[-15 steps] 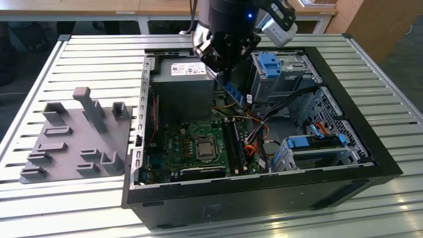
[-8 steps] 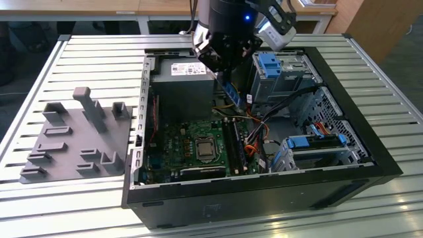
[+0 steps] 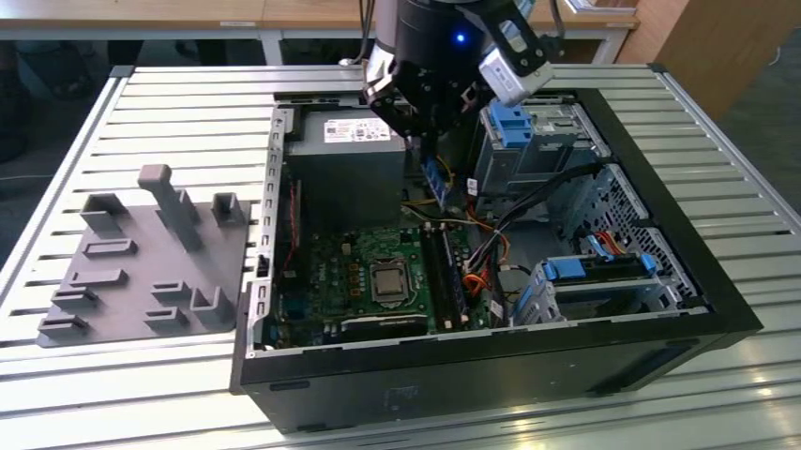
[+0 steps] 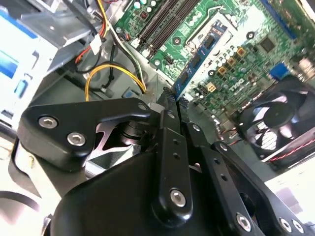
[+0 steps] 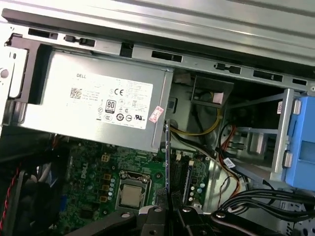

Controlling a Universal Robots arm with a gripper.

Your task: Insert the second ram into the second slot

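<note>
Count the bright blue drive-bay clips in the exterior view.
2: one clip beside the gripper; another on the bay at the exterior view's lower right. The arm may hide more.

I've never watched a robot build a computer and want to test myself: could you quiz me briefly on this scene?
1. True or false: the gripper is shut on the second ram.
2. Where is the ram? A) held over the open computer case B) in a person's hand C) pushed down into its slot.
3. Fill in: the motherboard beneath is coloured ____.
Key: 1 true; 2 A; 3 green.
</note>
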